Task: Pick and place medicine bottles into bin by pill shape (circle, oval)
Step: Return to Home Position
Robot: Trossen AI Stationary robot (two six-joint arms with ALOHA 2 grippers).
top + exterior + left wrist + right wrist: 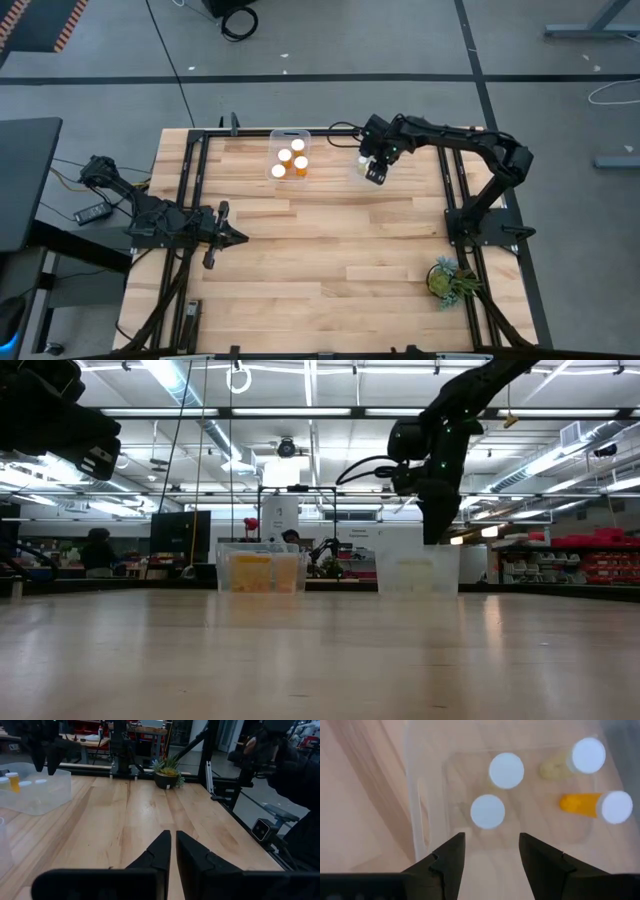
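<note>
Two clear bins stand at the table's far side. The left bin [272, 140] holds several orange medicine bottles [301, 163] with white caps. My right gripper [492, 837] is open and empty, pointing down just above the right bin [415, 795], which also shows in the low view [417, 570]. That bin holds several bottles: two upright white caps [506, 770], a pale one [588, 755] and an orange one [580, 804] tilted. My left gripper [238, 237] is shut and empty above the table's left side.
A small potted plant [447, 278] stands at the table's near right corner. Black frame rails [455, 190] run along the table's left and right sides. Bare wood lies between the bins and the near edge.
</note>
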